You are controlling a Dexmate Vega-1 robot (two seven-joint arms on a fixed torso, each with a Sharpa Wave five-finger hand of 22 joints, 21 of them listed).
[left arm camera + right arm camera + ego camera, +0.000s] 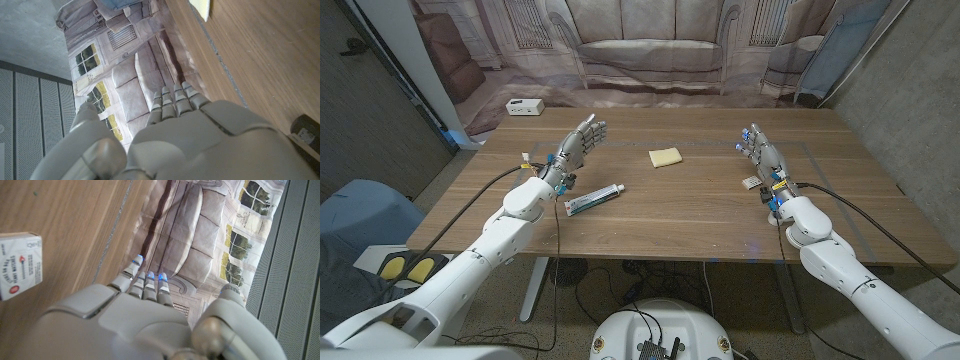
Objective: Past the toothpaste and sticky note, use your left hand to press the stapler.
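A white and teal toothpaste tube [594,200] lies on the wooden table [700,215], left of the middle. A yellow sticky note [665,156] [202,6] lies farther back, near the centre. At the far left corner sits a small white boxy object [524,107], which looks like the stapler. My left hand [578,145] [190,135] is raised above the table behind the toothpaste, fingers spread, holding nothing. It is well short of the white object. My right hand [760,155] [145,315] stands upright on the right side, fingers extended, empty.
A small white printed box [752,182] [17,265] lies just beside my right hand. A backdrop printed with a sofa [650,50] hangs behind the table's far edge. A dark item [306,131] shows by my left wrist.
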